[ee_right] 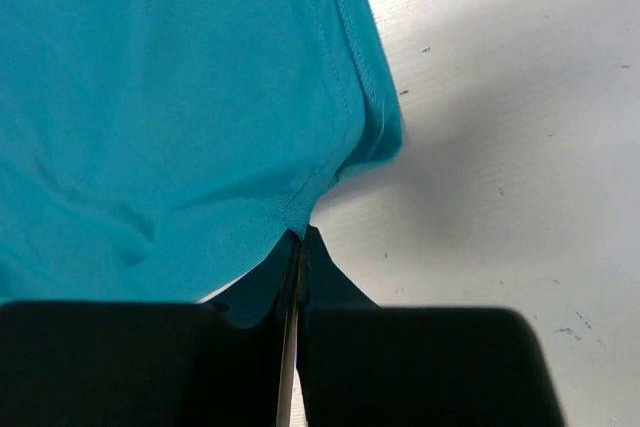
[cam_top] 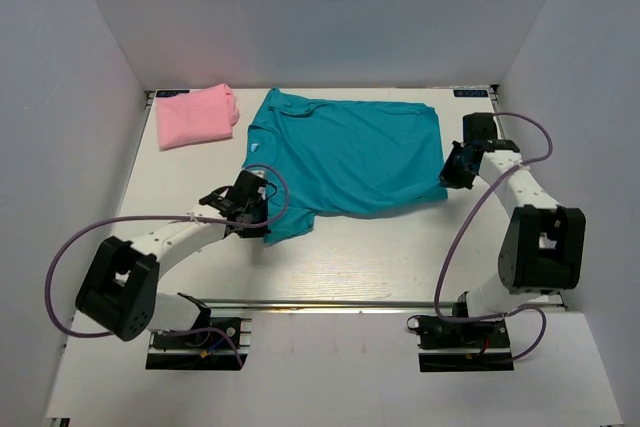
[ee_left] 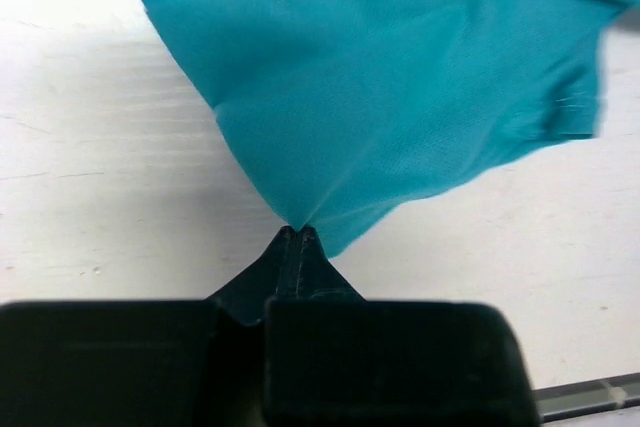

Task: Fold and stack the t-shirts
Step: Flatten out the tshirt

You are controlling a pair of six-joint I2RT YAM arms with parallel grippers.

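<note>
Currently the teal t-shirt is lying spread on the tabletop, with the left end effector pinching shut on its near sleeve and the right end effector pinching its near hem corner. The cloth is looking light and limp, so it's likely sagging between the two pinches. The pink t-shirt is sitting folded at far left.

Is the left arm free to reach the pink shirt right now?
Probably not yet: the left hand is shut on a near corner of the teal shirt and would have to let go first. After that, nothing seems to lie between it and the pink shirt.
</note>
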